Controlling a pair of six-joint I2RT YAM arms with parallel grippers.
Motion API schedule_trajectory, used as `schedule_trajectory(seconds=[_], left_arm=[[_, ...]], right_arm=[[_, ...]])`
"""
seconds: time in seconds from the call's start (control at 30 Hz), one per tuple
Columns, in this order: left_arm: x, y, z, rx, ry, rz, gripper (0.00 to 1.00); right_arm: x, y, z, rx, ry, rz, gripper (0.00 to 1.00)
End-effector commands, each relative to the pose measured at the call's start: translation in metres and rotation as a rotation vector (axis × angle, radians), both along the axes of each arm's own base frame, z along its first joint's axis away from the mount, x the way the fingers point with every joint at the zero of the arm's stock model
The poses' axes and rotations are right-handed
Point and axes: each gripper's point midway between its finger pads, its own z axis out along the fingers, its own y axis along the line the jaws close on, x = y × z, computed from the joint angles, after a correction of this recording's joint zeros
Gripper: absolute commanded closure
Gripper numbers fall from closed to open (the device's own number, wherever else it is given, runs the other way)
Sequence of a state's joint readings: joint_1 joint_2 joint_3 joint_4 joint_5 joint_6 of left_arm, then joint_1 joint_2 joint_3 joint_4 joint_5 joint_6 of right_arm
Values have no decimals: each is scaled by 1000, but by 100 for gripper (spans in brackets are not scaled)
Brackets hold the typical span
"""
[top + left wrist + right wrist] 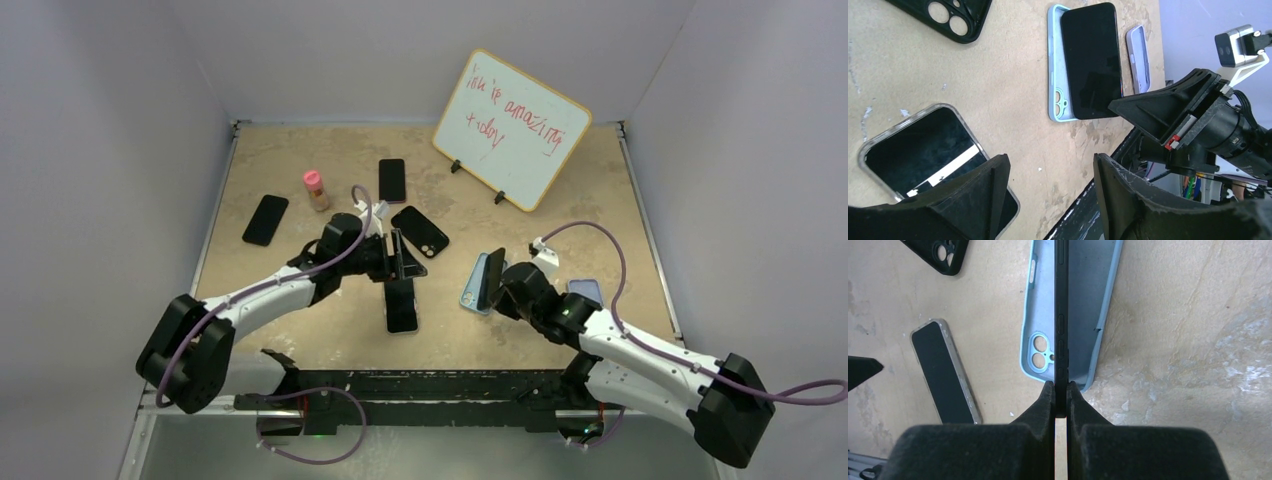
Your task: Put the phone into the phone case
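Tan table (300, 160) walled in white: black phone (1062, 315) pinched on edge over the light-blue case (1088, 300).

Gripped at its near short end by the right gripper (1061, 390), fingers pressed against both faces; long axis running straight away from the fingertips, in line with the case's long axis. Set on its long edge over the open case lying on the table, contact impossible to tell; camera cutout at the gripper's end. Probably to be tipped flat into the case next. Left gripper (1050, 167) spread, nothing between, over a clear-cased phone (923, 145) off to the side; right arm nearer.
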State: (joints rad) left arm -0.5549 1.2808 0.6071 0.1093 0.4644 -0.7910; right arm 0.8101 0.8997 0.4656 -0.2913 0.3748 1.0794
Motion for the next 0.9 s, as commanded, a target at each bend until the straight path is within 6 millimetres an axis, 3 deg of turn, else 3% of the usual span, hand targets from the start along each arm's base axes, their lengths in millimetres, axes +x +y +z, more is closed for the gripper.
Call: schedule_trajectory(seconds=[0.0, 0.3, 0.67, 0.87], left_arm=[[16, -20, 19, -53, -78, 1, 37], [4, -35, -5, -29, -28, -26, 42], [-4, -37, -15, -31, -5, -20, 46], [-6, -40, -20, -29, 10, -29, 47]], right_arm=[[11, 12, 8, 93, -41, -35, 100], [4, 34, -3, 187, 4, 27, 100], [-8, 69, -4, 318, 41, 176, 100], [-17, 71, -8, 314, 50, 240, 100]])
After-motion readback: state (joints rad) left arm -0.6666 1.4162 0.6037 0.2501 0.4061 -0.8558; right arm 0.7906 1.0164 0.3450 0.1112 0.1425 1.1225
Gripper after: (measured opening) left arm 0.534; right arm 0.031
